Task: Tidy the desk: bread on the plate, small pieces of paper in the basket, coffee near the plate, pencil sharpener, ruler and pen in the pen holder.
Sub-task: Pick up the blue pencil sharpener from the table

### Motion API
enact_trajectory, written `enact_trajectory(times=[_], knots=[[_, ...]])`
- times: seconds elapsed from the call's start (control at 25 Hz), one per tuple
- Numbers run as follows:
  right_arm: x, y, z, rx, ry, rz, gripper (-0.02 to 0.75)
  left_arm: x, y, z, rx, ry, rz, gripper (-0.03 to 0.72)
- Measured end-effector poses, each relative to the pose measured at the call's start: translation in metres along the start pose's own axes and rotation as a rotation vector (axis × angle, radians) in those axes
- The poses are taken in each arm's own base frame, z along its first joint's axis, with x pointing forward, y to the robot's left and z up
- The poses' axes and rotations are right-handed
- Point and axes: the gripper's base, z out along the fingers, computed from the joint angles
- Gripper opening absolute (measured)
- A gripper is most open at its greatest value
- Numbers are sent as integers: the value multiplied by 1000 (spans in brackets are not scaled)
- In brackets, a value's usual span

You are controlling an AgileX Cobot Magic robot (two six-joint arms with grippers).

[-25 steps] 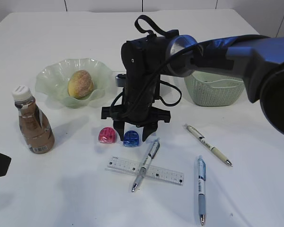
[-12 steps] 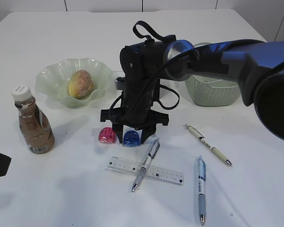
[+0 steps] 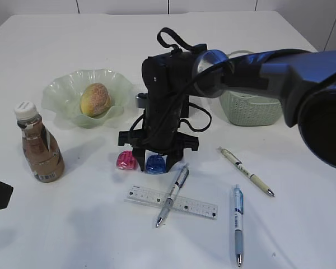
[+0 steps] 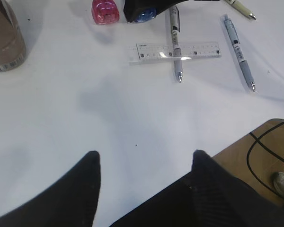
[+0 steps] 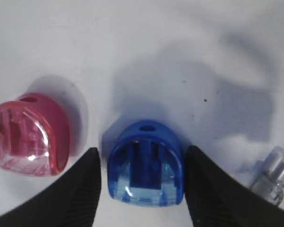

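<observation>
We take this for a robot lab staged as an office desk: a bare white counter (image 3: 280, 235) carries a clear ruler (image 3: 171, 202), with pens (image 3: 237, 223) just beside it. A green plate (image 3: 56, 92) lies well beyond the ruler, and white wall panels (image 3: 123, 5) stand behind.

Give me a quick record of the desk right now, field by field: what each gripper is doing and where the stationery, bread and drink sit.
right gripper: open, fingers either side of the blue plastic pencil sharpener, not closed on it
left gripper: open, empty, above bare table
pink plastic pencil sharpener: beside the blue one
clear plastic ruler: flat, a grey pen lying across it
other pens: two, right of the ruler
round bread roll: on the green glass plate
brown coffee bottle: upright, left of the plate
</observation>
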Motion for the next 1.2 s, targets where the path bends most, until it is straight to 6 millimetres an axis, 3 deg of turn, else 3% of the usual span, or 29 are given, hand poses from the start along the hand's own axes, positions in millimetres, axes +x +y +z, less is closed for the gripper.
enact_trajectory(times=[0.6,1.0,1.2], knots=[[-4,4,1,-20,-3,5,346,0,0,0,0,0,0,428],[-4,5,0,-22,-6,-8,335,1,-3,1,7,7,19,428],[-12,10,-18,-12,-43,-36,335,1,-3,1,7,7,19,428]])
